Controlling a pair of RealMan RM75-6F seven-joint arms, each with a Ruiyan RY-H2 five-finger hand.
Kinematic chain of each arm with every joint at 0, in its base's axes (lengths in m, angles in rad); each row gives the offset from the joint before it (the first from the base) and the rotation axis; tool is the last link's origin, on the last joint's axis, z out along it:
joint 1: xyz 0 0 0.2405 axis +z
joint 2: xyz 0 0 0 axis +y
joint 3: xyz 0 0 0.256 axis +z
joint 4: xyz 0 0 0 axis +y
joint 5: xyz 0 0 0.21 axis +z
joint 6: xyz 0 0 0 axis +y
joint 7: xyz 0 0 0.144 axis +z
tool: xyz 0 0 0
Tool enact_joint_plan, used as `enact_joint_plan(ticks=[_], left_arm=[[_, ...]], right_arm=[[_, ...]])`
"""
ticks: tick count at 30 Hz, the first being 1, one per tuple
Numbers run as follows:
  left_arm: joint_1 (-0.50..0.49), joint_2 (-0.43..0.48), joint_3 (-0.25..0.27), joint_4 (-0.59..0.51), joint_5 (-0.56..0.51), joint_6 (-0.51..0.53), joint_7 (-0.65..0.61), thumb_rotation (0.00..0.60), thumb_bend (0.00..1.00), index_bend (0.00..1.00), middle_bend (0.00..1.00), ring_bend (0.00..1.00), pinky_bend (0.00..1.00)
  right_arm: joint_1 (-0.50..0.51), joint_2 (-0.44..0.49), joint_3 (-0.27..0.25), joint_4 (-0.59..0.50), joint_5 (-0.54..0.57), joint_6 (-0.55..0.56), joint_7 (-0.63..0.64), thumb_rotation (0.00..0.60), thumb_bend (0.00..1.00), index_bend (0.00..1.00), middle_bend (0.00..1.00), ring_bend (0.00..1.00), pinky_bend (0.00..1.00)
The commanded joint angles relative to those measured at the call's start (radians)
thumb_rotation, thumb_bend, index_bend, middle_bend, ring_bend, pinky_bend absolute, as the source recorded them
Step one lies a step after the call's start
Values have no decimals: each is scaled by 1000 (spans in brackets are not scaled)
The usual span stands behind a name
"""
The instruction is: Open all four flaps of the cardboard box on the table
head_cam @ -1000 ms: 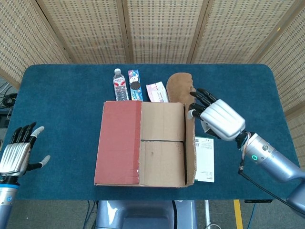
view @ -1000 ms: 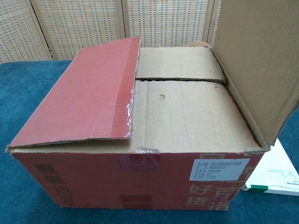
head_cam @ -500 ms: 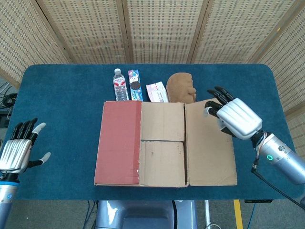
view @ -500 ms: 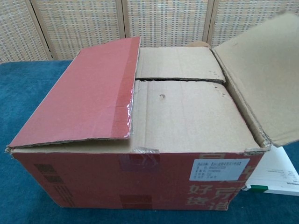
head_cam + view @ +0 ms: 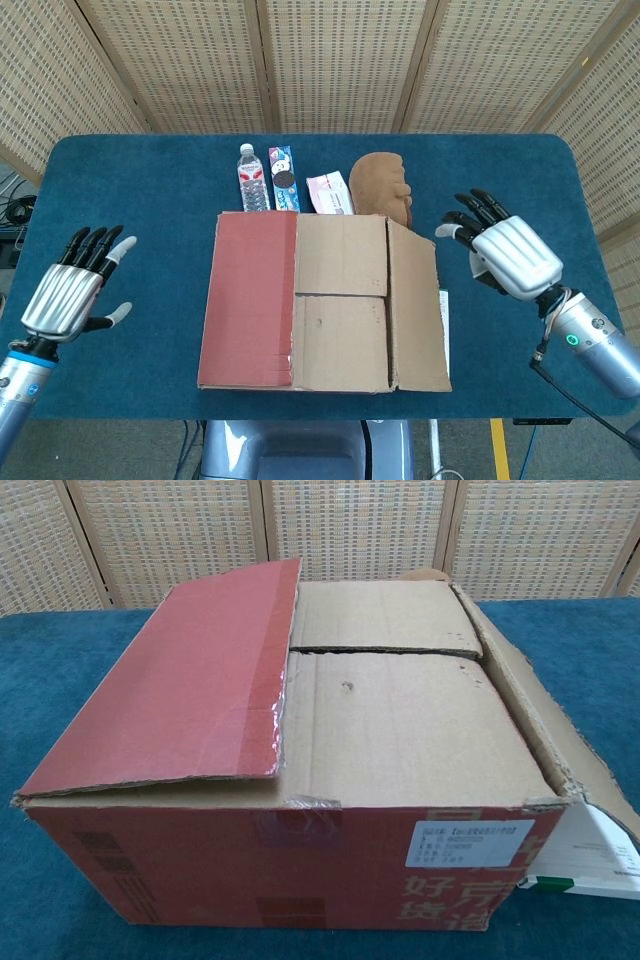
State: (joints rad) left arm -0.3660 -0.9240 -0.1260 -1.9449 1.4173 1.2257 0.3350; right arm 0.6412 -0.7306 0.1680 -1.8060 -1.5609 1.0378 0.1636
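1. Since half a second ago, the right flap (image 5: 418, 305) of the cardboard box (image 5: 325, 300) has dropped further down the box's right side, and the right hand (image 5: 505, 255) has pulled away to the right of it. The left hand (image 5: 72, 293) has come in nearer the box from the left edge.
2. A white label (image 5: 475, 842) with small print sits on the box's near red wall, too small to read. Large pale Chinese characters (image 5: 455, 898) are printed below it.
3. The box stands in the middle of the blue bench (image 5: 130, 190). Its red left flap (image 5: 250, 298) lies closed over the top. The two inner flaps, far (image 5: 342, 254) and near (image 5: 340, 342), lie flat.
4. Right hand: fingers spread, holding nothing, hovering just right of the box and clear of the flap.
5. Left hand: fingers apart and empty, well apart from the box on its left.
6. Behind the box, on the far side, stand a water bottle (image 5: 251, 179), a blue packet (image 5: 284, 178), a pink-and-white packet (image 5: 329, 192) and a brown plush thing (image 5: 381, 184). Their print cannot be read.
7. A white paper (image 5: 592, 858) with a green mark lies under the lowered flap at the right.
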Motion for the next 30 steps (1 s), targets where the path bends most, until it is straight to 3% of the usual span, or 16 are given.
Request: enact_joint_plan(ticks=[1,6,9,22,30], left_arm=[[-45,19,-18,7,26,-51,-38,514,420,66,0,0,0],[-155,71,-36,7,82,-210,-197,514,674,64,0,0,0],[-211,86,-46,17,110,-279,-257,515,758,64,0,0,0],[-408,66,-81,37,149,-486,-366,516,916,64,0,0,0],[-550,-5,-107,53,126,-624,-387,515,982,64,0,0,0]], right_arm=[[-28,-30,-3,5,35,30,-44,600,1000,126,101,0,0],[-74,-68,-14,1,81,71,-101,600,1000,71,37,0,0],[-94,-79,-19,-4,96,87,-127,600,1000,57,18,0,0],[-155,-119,-32,-12,129,142,-179,600,1000,24,0,0,0],[-190,-178,-51,-2,143,166,-206,600,1000,22,0,0,0]])
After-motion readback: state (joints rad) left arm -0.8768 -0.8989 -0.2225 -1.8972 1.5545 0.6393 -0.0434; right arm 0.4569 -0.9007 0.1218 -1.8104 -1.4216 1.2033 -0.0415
